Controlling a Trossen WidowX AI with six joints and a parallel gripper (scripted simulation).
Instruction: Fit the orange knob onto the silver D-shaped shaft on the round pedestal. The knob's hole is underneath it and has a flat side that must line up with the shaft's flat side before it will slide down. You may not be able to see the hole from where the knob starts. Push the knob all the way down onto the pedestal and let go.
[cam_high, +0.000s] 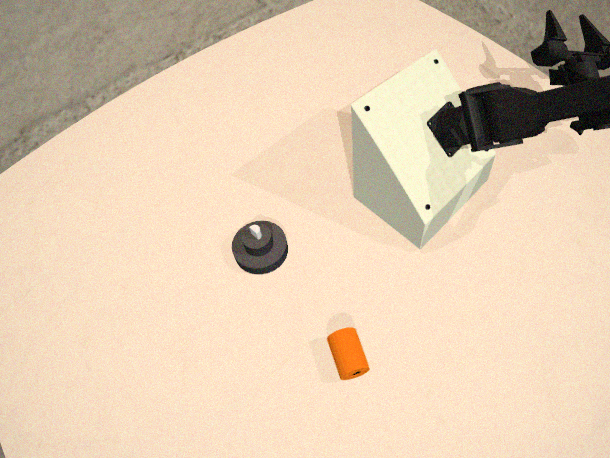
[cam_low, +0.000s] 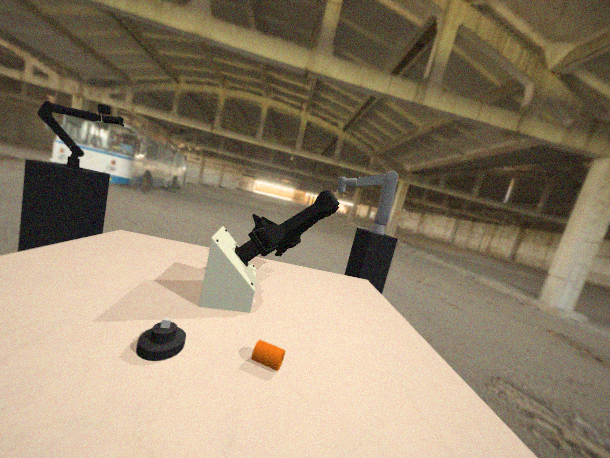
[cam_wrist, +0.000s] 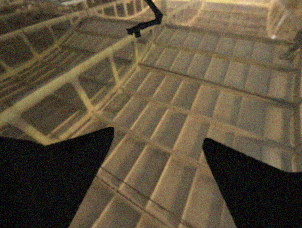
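Observation:
The orange knob (cam_high: 347, 353) (cam_low: 268, 354) lies on its side on the table (cam_high: 125, 360), with a small hole showing in its near end face. The dark round pedestal (cam_high: 243, 259) (cam_low: 159, 348) stands to its left and further back, with the short silver shaft (cam_high: 255, 231) (cam_low: 166, 325) upright in its middle. My gripper (cam_high: 574, 31) (cam_wrist: 159, 137) is open and empty, far from both at the table's back right corner. Its fingers point upward, and the wrist view shows only the hall roof between them.
A pale green wedge-shaped mount (cam_high: 395, 165) (cam_low: 225, 285) carries the arm's base at the back of the table. Two dark boxes with camera arms (cam_low: 60, 205) (cam_low: 370, 257) stand on the floor beyond the table.

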